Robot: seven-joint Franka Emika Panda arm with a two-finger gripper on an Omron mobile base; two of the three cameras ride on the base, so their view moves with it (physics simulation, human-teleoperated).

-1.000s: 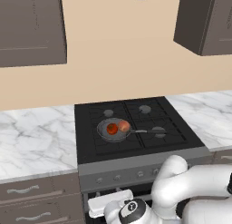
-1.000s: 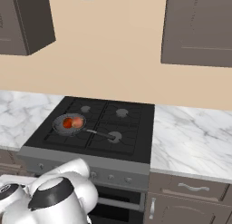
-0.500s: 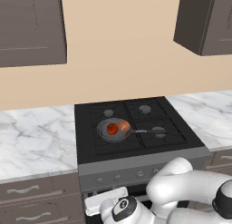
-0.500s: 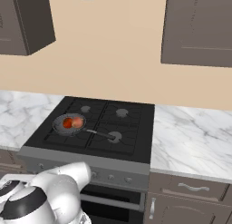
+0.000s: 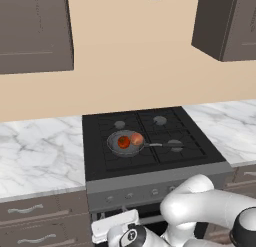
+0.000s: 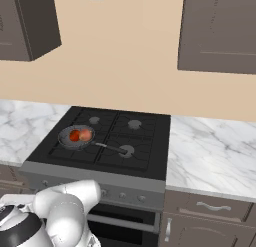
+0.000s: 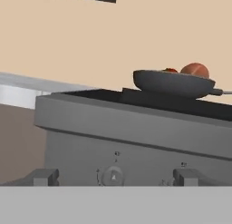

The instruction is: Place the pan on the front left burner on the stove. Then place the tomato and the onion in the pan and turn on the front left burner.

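Note:
The dark grey pan (image 5: 125,143) sits on the stove (image 5: 150,166) over the front left burner, hiding its cap, with the handle (image 5: 161,145) pointing right. Inside it lie the red tomato (image 5: 123,141) and, touching it on the right, the paler onion (image 5: 136,138). From the right base view, pan (image 6: 76,137), tomato (image 6: 74,136) and onion (image 6: 85,134) look the same. My gripper (image 7: 115,177) is open, low in front of the stove's grey front panel (image 7: 136,137). A small knob (image 7: 113,176) shows between its spread fingertips (image 7: 43,177). Above, the pan (image 7: 174,82) is seen side-on.
Marble counters (image 5: 35,156) (image 6: 215,151) flank the stove, with brown drawers (image 5: 35,211) below and wall cabinets (image 5: 30,31) above. A row of small knobs (image 5: 129,195) runs along the front panel. My white arm (image 5: 200,206) bends low before the oven door.
The hand has drifted slightly lower and to the left in front of the stove panel. Its jaws stay open. Pan, tomato and onion have not moved.

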